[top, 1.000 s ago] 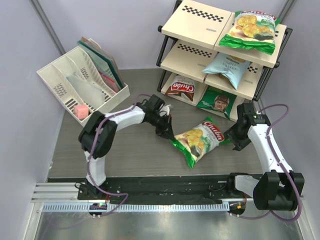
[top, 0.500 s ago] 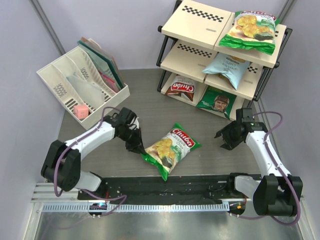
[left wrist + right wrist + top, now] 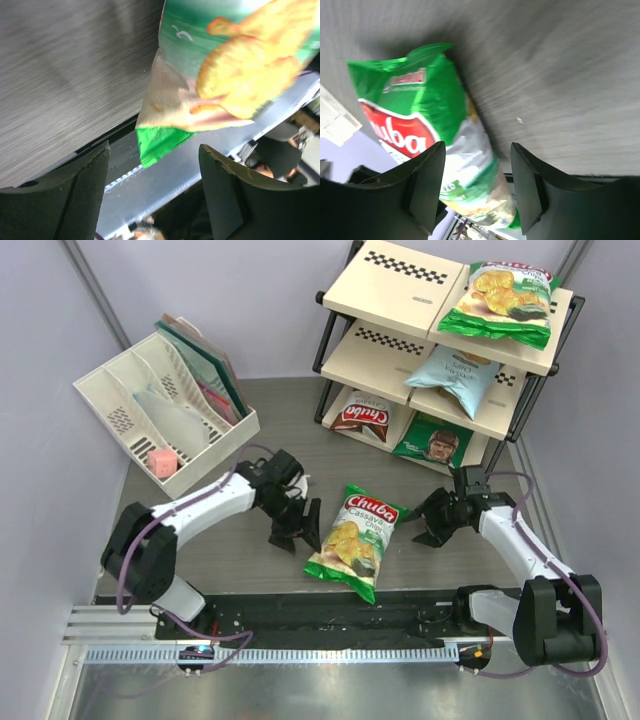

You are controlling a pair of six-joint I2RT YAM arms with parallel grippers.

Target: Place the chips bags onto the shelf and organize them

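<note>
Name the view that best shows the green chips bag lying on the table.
Top external: the whole green chips bag shows, sharp and unblocked. Left wrist catches only one end of it; right wrist gives a blurred, slanted partial look.

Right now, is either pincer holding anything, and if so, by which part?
Nothing is held. The green chips bag lies flat on the table; the left pincer and the right pincer are both open, one on each side of it.
</note>
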